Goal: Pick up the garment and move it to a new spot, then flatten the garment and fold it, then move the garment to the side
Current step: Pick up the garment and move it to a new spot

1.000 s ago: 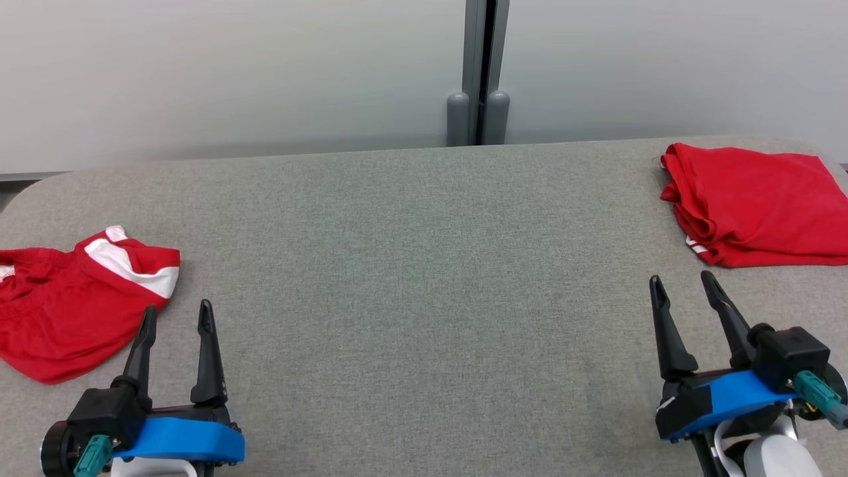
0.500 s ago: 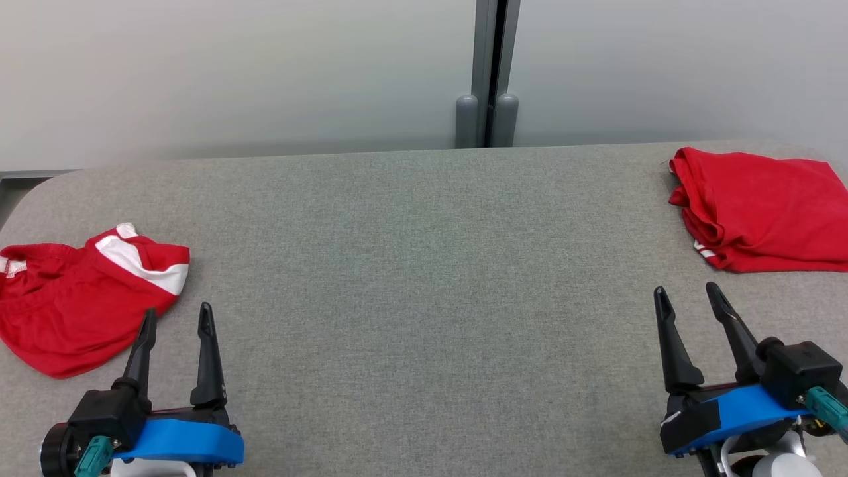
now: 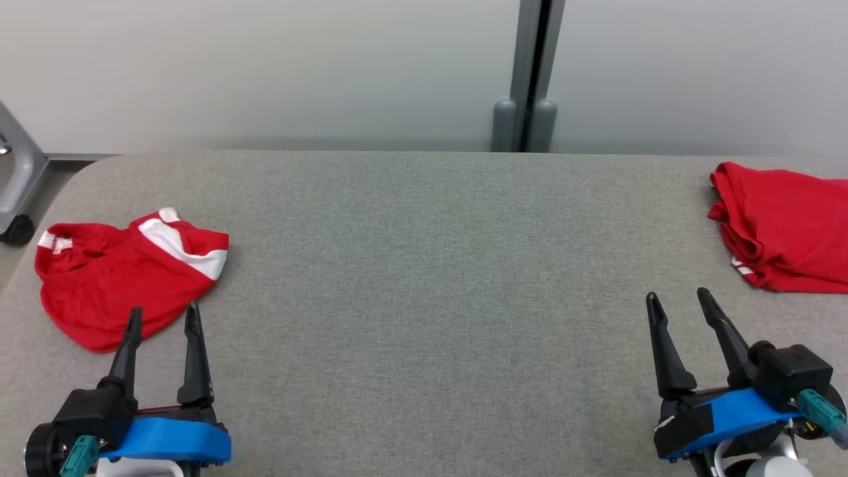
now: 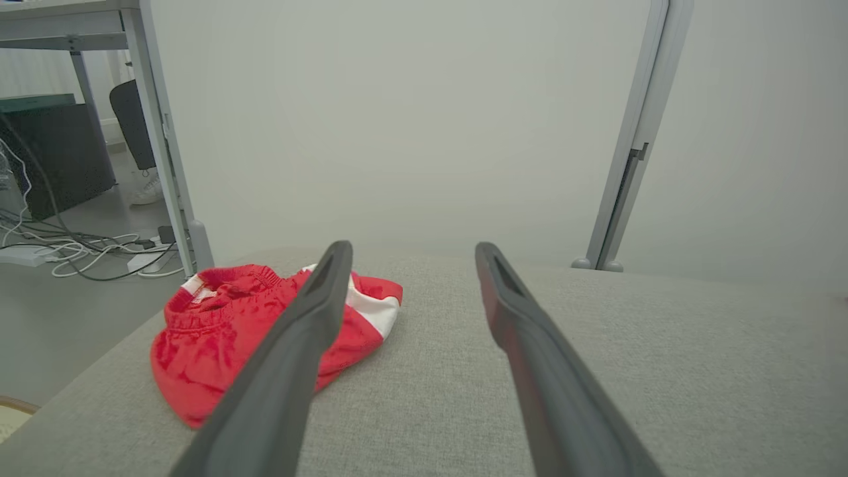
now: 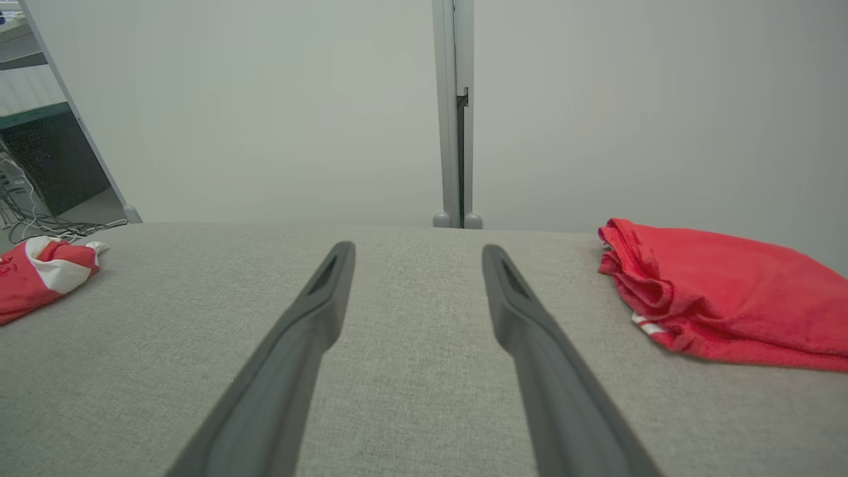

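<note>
The garment (image 3: 126,278), a crumpled pair of red shorts with a white stripe, lies at the table's left end. My left gripper (image 3: 164,309) stands open just in front of its near edge, fingers pointing at it, nothing between them. In the left wrist view the garment (image 4: 218,331) lies partly behind the left finger of the left gripper (image 4: 412,248). My right gripper (image 3: 678,296) is open and empty at the lower right, above bare cloth. In the right wrist view the right gripper (image 5: 418,248) points along the table and the garment (image 5: 40,271) shows far left.
A folded red garment (image 3: 788,228) lies at the table's far right end, also the folded red garment (image 5: 729,298). The grey fabric table (image 3: 424,265) ends at a pale partition with a post (image 3: 530,79). A wheeled stand leg (image 3: 16,199) and floor cables (image 4: 66,245) lie off the rounded left edge.
The whole head picture has shifted right, so the camera has turned left. Both garments lie as before. Both grippers stay open and hold nothing.
</note>
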Controlling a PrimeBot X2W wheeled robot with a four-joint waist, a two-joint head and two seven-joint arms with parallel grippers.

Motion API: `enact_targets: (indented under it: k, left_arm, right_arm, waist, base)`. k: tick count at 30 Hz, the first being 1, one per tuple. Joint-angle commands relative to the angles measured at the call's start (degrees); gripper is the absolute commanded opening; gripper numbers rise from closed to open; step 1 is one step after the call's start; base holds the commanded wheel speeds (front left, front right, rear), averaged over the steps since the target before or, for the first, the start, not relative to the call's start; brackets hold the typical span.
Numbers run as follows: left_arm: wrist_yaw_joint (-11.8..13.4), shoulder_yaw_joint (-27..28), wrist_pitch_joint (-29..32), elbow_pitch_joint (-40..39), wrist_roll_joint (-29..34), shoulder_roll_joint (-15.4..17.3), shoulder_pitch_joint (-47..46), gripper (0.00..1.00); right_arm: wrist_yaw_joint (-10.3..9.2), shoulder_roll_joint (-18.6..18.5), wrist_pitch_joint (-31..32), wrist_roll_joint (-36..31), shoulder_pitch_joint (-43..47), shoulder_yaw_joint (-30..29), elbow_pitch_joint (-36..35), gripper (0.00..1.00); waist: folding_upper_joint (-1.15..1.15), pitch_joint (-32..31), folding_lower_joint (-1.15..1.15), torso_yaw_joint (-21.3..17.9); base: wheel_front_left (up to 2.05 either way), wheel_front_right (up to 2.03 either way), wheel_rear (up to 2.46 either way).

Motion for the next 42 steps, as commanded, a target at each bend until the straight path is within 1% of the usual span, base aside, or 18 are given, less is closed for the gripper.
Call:
enact_targets:
  k: [1, 14, 15, 20, 25, 33, 37, 42]
  left_arm:
    - [0.4, 0.37, -0.24, -0.19, -0.24, 0.42, -0.73, 1.0]
    - [1.52, 1.13, -0.05, -0.72, -1.28, 1.51, -1.23, 1.0]
    - [1.52, 1.13, -0.05, -0.72, -1.28, 1.51, -1.23, 1.0]
    - [1.97, 1.49, -0.08, -0.49, -1.71, 1.7, -0.91, 1.0]
    - [2.27, 2.06, -0.12, -0.35, -2.14, 2.01, -0.55, 1.0]
    - [2.79, 2.59, -0.16, -0.84, -2.68, 2.58, 0.24, 1.0]
    - [3.3, 2.56, -0.16, -1.05, -2.86, 2.58, 0.09, 1.0]
    - [2.83, 3.13, -0.17, -0.96, -3.76, 3.62, -2.91, 1.0]
  right_arm:
    - [0.01, 0.02, -0.1, 0.35, 0.25, 0.16, 0.24, 1.0]
    - [0.01, 0.01, -0.09, -0.51, -1.95, 1.51, 0.96, 1.0]
    - [0.01, 0.01, -0.09, -0.51, -1.95, 1.51, 0.96, 1.0]
    - [0.01, 0.0, 0.23, -0.82, -2.24, 1.8, 1.05, 1.0]
    - [0.01, -0.01, 0.28, -0.75, -2.55, 2.09, 1.45, 1.0]
    - [0.01, -0.01, 0.3, -0.42, -2.71, 2.88, 2.04, 1.0]
    - [0.01, 0.0, 0.2, -0.32, -2.54, 2.94, 2.32, 1.0]
    - [0.01, 0.0, 0.41, -1.12, -3.21, 2.52, 1.92, 1.0]
  waist:
    - [0.0, 0.49, 0.0, 1.41]
    - [0.0, 2.25, 0.0, 10.5]
    - [0.0, 2.25, 0.0, 10.5]
    - [0.0, 2.32, 0.0, 13.64]
    - [0.0, 2.25, 0.0, 16.0]
    - [0.0, 2.11, 0.0, 16.76]
    - [0.0, 2.05, 0.0, 16.19]
    - [0.0, 2.81, 0.0, 14.89]
  base:
    - [0.0, 0.0, 0.0]
    - [0.0, 0.0, 0.0]
    - [0.0, 0.0, 0.0]
    - [0.0, 0.0, 0.0]
    - [0.0, 0.0, 0.0]
    - [0.0, 0.0, 0.0]
    - [0.0, 0.0, 0.0]
    - [0.0, 0.0, 0.0]
